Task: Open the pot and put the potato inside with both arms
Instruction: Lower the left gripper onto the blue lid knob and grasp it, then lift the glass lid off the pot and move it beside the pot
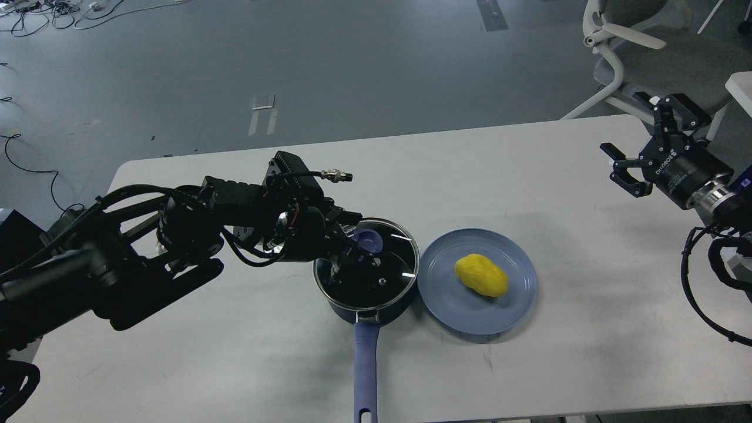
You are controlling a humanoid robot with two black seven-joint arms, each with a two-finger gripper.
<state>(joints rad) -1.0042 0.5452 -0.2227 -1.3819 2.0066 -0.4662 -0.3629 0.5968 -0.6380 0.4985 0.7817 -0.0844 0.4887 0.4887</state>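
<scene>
The pot (343, 305) stands at the table's front middle with its glass lid (385, 282) on and its blue handle (365, 364) pointing toward me. The lid's blue knob (368, 239) shows uncovered. My left gripper (348, 244) is low over the lid's left part, just left of the knob. Its fingers look spread and hold nothing. The yellow potato (482, 275) lies on a flat blue plate (446, 299) right of the pot. My right gripper (637, 150) is open and empty, raised near the table's far right, well away from the potato.
The white table (235, 352) runs to its front edge just below the pot's handle. A white office chair (640, 53) stands beyond the table's far right corner. My left arm's bulk (147, 258) lies over the table's left part.
</scene>
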